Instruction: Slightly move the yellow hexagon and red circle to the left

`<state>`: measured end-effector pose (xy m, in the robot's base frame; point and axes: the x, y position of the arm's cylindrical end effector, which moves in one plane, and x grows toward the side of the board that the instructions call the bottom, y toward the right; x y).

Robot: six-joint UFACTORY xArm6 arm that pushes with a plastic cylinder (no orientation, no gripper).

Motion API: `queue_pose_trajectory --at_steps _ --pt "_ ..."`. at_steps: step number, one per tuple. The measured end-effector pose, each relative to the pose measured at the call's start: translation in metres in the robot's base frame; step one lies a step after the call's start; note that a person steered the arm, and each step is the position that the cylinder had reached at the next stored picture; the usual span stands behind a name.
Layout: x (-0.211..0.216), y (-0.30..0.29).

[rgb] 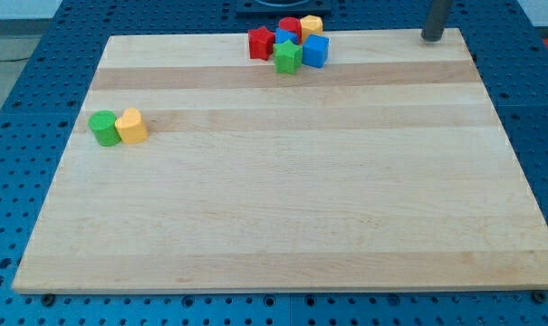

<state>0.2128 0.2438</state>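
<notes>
You are looking at a pale wooden surface [292, 199] lying on a blue perforated bench [38, 54], and it is by far the largest thing here. At its top right corner stands the dark rod, with my tip [431, 38] touching down just inside the top edge, well apart from every block; there is no claw on this arm, so no open or closed state can be told. Near the middle of the top edge you have a tight cluster of six blocks. The yellow hexagon [311, 24] sits at the cluster's upper right, a squat block with flat yellow facets, right against the red circle [290, 25], a rounded red block just to its left at the back of the group. In front of them lie a blue cube [316, 51] on the right, a green star-shaped block [288, 58] at the cluster's front, a red star-shaped block [260, 43] on the left, and a second blue block [283, 37] in the middle, mostly hidden so its shape cannot be made out. Near the left edge, well apart from the cluster, you see a green round block [102, 128] touching a yellow block [132, 126] with a rounded, heart-like top. Counted: two red, two blue, two green, two yellow, eight blocks in all.
</notes>
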Motion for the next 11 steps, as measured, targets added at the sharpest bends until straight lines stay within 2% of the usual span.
queue_pose_trajectory --at_steps 4,7,9,11 --pt "0.003 -0.012" --pt "-0.017 -0.132" --pt "-0.016 -0.175" --pt "0.004 -0.193"
